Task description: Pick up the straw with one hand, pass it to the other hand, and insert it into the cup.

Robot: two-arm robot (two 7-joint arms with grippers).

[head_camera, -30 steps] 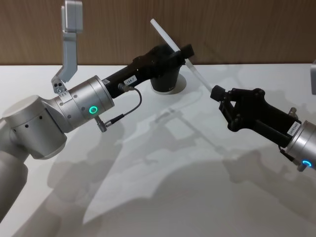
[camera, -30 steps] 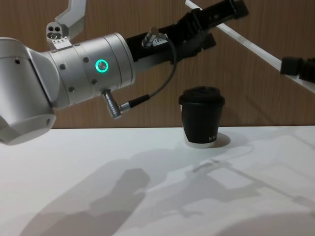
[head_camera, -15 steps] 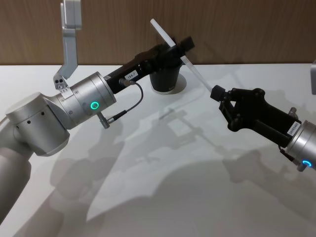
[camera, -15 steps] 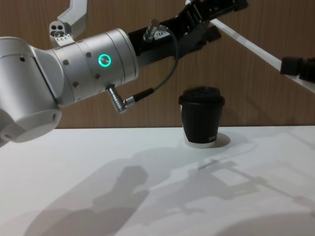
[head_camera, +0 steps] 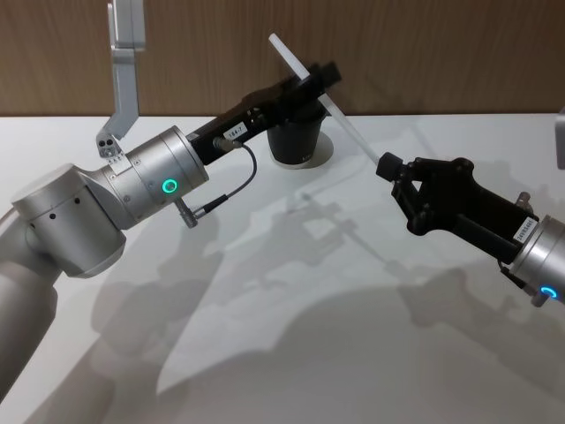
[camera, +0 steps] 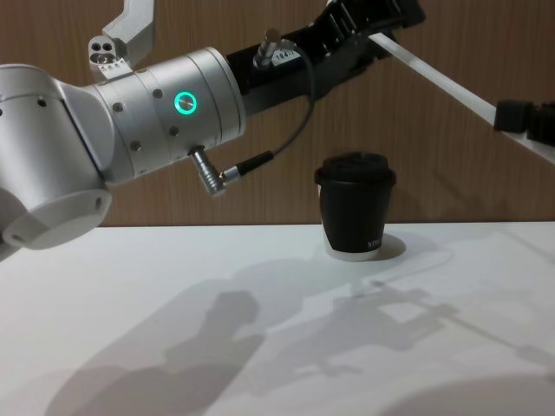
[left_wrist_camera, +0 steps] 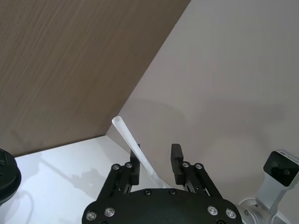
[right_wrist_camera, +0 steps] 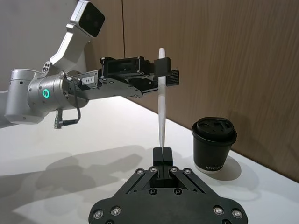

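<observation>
The long white straw (head_camera: 328, 104) hangs slanted in the air above the table. My right gripper (head_camera: 386, 164) is shut on its lower end, as the right wrist view confirms for the gripper (right_wrist_camera: 162, 153) and the straw (right_wrist_camera: 161, 102). My left gripper (head_camera: 323, 78), on the silver wrist with the green ring, is open around the straw's upper part. In the left wrist view the straw (left_wrist_camera: 135, 149) passes between the left gripper's fingers (left_wrist_camera: 176, 161), close to one of them. The black lidded cup (camera: 355, 208) stands upright on the table below, partly hidden by the left gripper in the head view.
The white table (head_camera: 291, 291) ends at a brown wood-grain wall (head_camera: 424, 53) just behind the cup. A grey cable (camera: 286, 143) loops under the left wrist. The cup (right_wrist_camera: 214, 144) stands apart from both arms.
My left gripper has risen a little and slid up along the straw. The right gripper, the straw and the cup have stayed in place.
</observation>
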